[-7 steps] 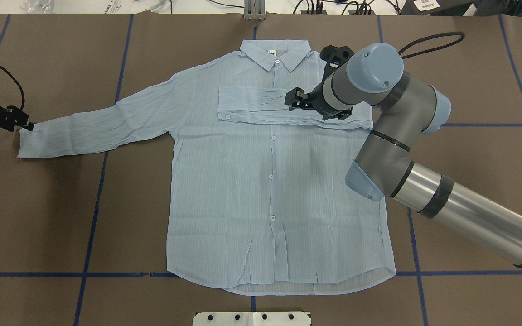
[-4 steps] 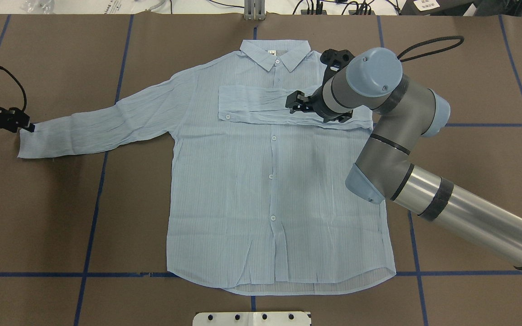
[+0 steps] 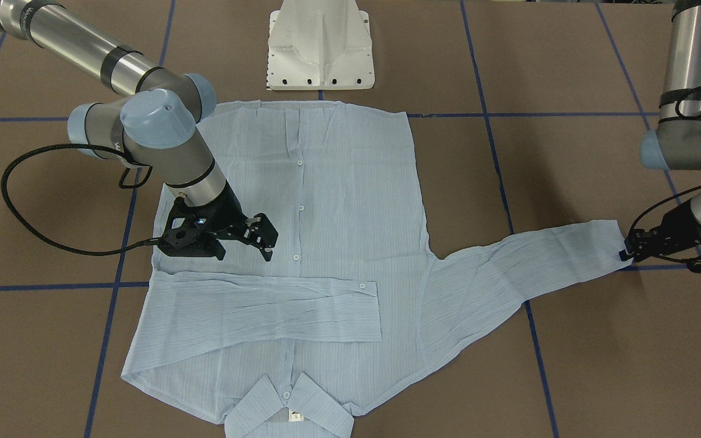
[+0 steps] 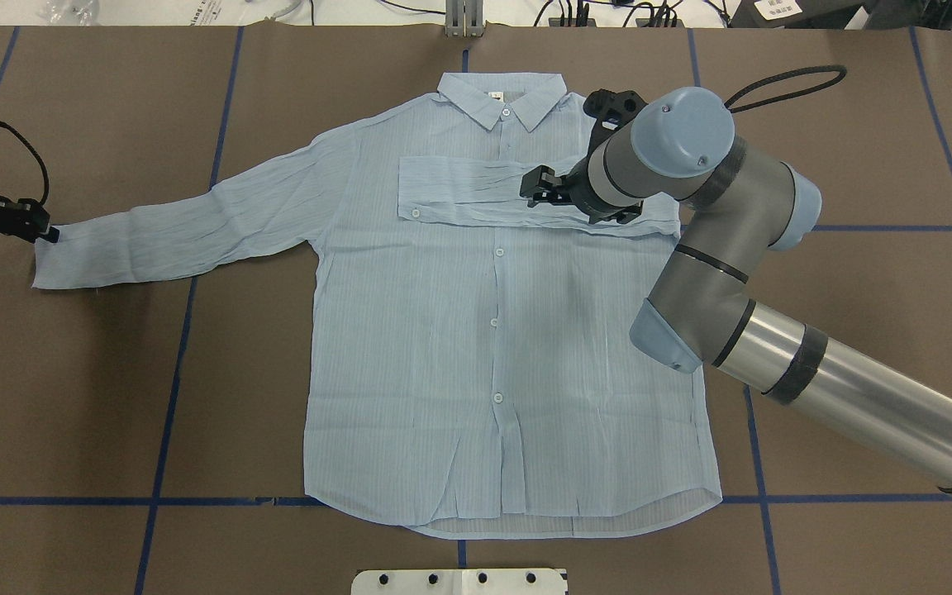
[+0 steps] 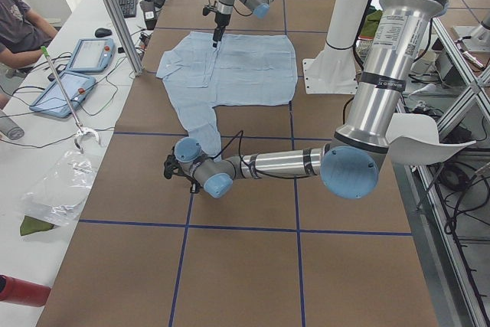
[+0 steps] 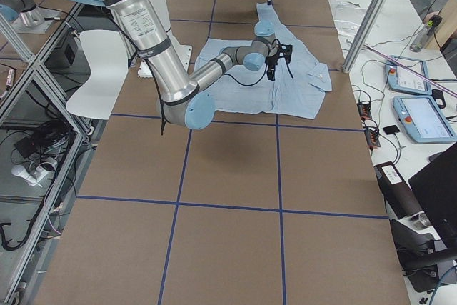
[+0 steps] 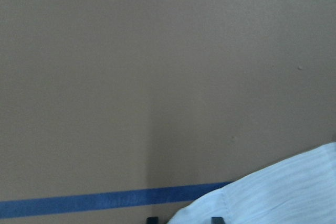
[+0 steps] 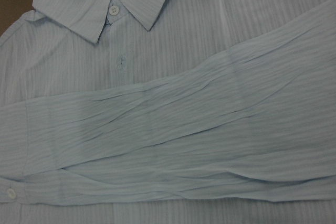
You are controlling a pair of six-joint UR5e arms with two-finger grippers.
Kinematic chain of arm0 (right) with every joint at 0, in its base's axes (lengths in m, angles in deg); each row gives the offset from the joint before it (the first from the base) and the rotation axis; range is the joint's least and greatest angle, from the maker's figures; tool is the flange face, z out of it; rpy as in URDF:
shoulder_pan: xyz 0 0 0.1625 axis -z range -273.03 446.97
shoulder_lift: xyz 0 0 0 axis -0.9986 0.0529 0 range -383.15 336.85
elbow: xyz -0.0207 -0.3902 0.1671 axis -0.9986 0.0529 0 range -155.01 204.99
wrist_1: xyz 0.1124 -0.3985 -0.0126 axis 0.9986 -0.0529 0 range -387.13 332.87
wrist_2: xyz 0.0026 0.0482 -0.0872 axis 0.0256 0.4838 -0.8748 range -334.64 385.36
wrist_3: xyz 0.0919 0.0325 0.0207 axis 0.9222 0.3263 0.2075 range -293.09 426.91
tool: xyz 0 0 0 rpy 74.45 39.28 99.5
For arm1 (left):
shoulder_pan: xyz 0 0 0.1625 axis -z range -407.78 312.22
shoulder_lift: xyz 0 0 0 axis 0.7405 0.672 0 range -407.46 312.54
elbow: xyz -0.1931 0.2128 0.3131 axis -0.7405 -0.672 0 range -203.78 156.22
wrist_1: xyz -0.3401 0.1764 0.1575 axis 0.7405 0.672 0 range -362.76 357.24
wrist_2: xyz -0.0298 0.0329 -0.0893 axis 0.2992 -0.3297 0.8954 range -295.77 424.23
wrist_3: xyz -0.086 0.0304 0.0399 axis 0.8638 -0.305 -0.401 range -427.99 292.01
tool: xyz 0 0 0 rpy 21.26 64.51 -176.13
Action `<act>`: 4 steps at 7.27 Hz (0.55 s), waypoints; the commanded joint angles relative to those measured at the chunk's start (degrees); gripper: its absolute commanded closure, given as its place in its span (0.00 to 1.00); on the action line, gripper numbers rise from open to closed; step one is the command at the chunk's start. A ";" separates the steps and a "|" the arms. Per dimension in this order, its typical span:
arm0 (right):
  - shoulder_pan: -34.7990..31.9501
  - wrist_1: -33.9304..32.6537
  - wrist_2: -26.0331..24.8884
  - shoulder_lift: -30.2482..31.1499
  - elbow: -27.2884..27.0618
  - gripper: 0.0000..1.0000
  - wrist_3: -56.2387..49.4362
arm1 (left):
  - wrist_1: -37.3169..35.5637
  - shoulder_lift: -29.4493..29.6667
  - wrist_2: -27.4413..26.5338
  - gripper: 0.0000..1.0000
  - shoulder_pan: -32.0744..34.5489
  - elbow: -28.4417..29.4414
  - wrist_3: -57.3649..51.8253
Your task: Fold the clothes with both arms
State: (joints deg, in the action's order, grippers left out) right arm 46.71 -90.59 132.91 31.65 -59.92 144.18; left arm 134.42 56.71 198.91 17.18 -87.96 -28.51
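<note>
The light-blue striped shirt (image 4: 492,347) lies flat, buttons up, collar (image 8: 105,9) at the far side. One sleeve (image 4: 459,194) is folded across the chest; it fills the right wrist view (image 8: 184,145). The other sleeve (image 4: 195,223) stretches out sideways. My right gripper (image 4: 530,187) hangs open and empty just above the folded sleeve (image 3: 265,304), also in the front view (image 3: 244,246). My left gripper (image 4: 50,233) is at the outstretched cuff's corner (image 3: 621,246). In the left wrist view its fingertips (image 7: 215,219) stand a little apart on either side of the cuff's edge (image 7: 273,192).
The white pedestal base (image 3: 320,45) stands at the shirt's hem side. Blue tape lines (image 4: 170,372) cross the brown table. A black cable loop (image 3: 22,201) hangs off the right arm. A side bench with tablets (image 5: 84,55) runs along the collar side.
The right arm shifted very slightly above the folded sleeve. The left gripper edged a little at the cuff. The shirt has not moved.
</note>
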 commanded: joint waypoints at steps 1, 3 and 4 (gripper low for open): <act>-0.35 0.00 0.29 -0.13 -0.08 0.01 -0.10 | -0.24 -0.19 0.23 1.00 0.00 -1.71 0.24; -1.66 2.71 1.78 1.96 -0.60 0.01 -0.19 | -0.86 0.07 0.50 1.00 0.00 -8.72 8.61; -3.84 5.68 4.75 4.59 -0.87 0.01 -1.58 | -1.03 1.55 0.50 1.00 -0.35 -13.29 18.77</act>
State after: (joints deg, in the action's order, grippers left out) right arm 44.88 -87.85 134.99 33.58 -60.42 143.69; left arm 133.60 57.06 199.35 17.07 -96.19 -19.73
